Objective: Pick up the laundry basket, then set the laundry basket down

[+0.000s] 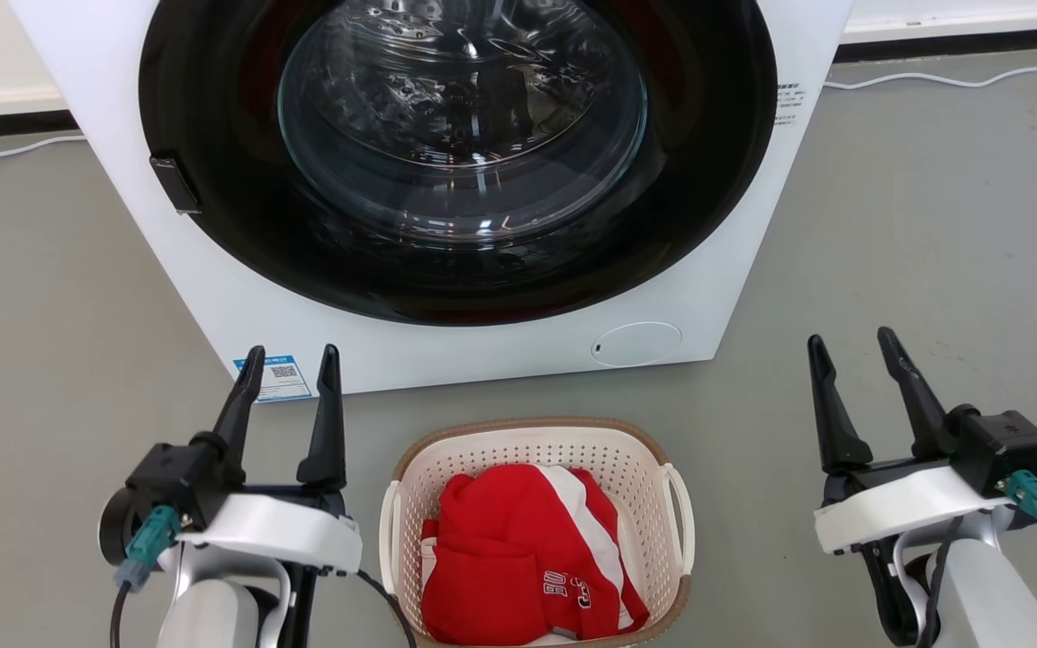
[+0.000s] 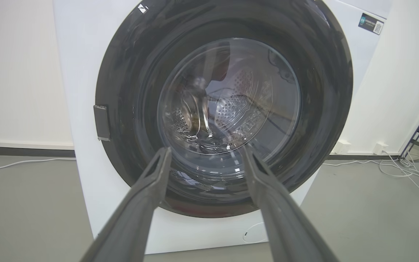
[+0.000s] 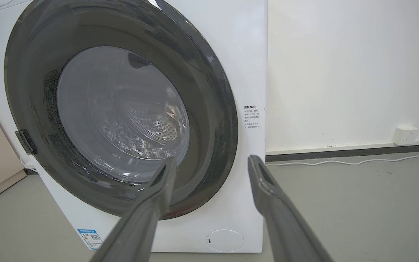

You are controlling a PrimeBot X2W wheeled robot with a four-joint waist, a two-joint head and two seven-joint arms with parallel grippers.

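The cream-white perforated plastic laundry basket [image 1: 527,447], with its brown woven-look rim and two white loop side handles, stands upright on the grey floor [image 1: 50,315] at the lower centre of the head view. It sits just in front of the white front-loading washer [image 1: 482,353], whose round dark-framed glass door is closed. A crumpled red garment with white stripes [image 1: 518,549] lies inside the basket. The left gripper [image 1: 292,353] is at the lower left of that view, beside the basket's left handle but apart from it. Its jaws are spread moderately wide with nothing between them. The right gripper [image 1: 850,338] is at the lower right, well apart from the right handle, and its jaws are likewise parted and empty. Both wrist views look along the separated dark fingers at the washer door and confirm that neither pair holds anything. Assessment: the basket rests on the floor and neither handle is gripped. This arrangement fits a basket that has yet to be lifted, and it fits equally a basket that has been lifted, set down again and released. The pictures do not settle which. No tilt, spill or damage to the basket is visible, and the near end of its rim is cut off by the bottom edge of the frame.
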